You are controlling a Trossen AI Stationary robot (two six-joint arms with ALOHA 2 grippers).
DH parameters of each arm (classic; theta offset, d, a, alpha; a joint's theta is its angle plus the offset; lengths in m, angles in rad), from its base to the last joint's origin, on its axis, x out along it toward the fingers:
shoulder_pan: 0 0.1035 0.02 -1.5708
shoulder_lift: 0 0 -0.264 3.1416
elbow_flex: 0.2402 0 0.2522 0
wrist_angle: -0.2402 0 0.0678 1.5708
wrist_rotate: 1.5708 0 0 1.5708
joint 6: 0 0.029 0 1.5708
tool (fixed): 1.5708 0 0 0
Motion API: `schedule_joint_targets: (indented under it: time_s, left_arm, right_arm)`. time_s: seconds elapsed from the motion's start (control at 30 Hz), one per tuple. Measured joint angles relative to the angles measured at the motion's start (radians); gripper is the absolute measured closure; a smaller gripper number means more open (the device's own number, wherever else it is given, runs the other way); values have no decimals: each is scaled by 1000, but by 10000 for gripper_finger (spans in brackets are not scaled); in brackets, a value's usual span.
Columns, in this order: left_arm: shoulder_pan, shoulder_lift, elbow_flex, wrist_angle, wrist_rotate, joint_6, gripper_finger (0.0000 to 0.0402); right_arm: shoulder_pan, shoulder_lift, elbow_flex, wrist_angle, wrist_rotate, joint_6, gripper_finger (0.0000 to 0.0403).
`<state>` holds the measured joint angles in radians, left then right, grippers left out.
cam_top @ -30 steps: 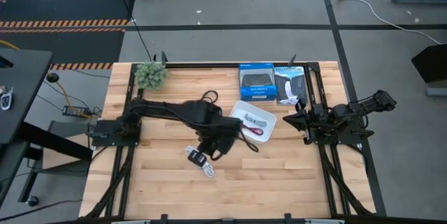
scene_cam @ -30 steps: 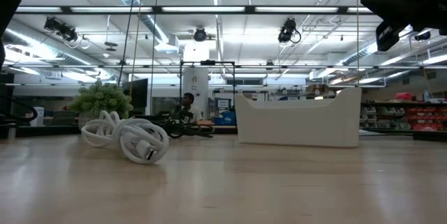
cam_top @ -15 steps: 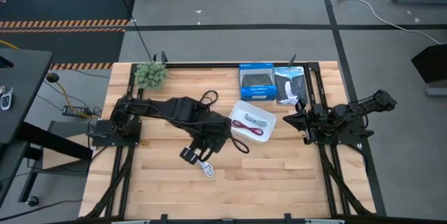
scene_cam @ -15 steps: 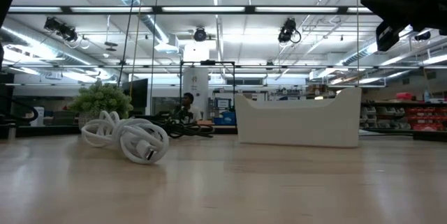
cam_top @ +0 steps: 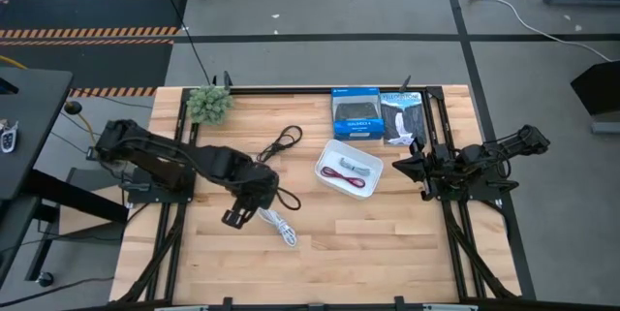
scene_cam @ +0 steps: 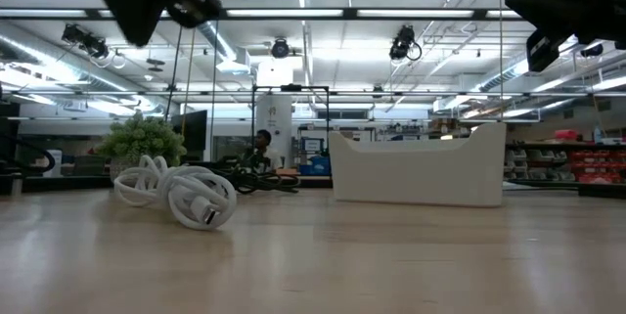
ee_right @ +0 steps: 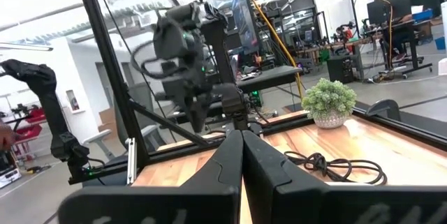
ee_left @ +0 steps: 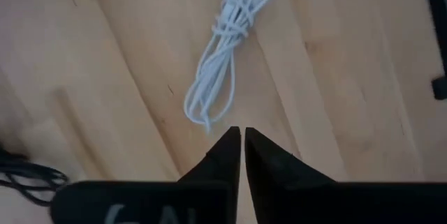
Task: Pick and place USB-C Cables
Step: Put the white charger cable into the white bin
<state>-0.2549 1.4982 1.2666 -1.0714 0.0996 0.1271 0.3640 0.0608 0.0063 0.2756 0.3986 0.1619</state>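
The white cable [cam_top: 281, 228] lies coiled on the bare wood, also seen in the low view [scene_cam: 177, 193] and the left wrist view [ee_left: 225, 49]. My left gripper [cam_top: 242, 217] [ee_left: 242, 137] hovers just left of it, shut and touching nothing. The black cable [cam_top: 282, 141] [ee_right: 328, 165] lies on the table farther back. The dark red cable [cam_top: 340, 175] and the grey-blue cable [cam_top: 361, 168] lie inside the white tray [cam_top: 327, 153] [scene_cam: 419, 169]. My right gripper [cam_top: 400, 166] [ee_right: 242, 140] waits shut at the table's right side, beside the tray.
A small green plant [cam_top: 210, 104] stands at the far left corner. A blue box [cam_top: 356, 113] and a second packet [cam_top: 402, 117] lie at the far edge behind the tray. Bare wood stretches along the near half of the table.
My left gripper has drawn back from the white tray, toward the table's left and near edges, and now hovers just left of the white cable. The black cable, covered by the arm before, shows again. The dark red cable stays in the tray.
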Motion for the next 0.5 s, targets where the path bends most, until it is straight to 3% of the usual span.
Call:
schedule_joint_targets:
  time_s: [0.27,0.5]
  left_arm:
    - [-55,9,-145,159,-61,-97,340]
    - [-89,9,-211,344,-125,-90,269]
  right_arm:
    - [0,0,0,0,0,0,389]
    - [0,0,0,0,0,0,389]
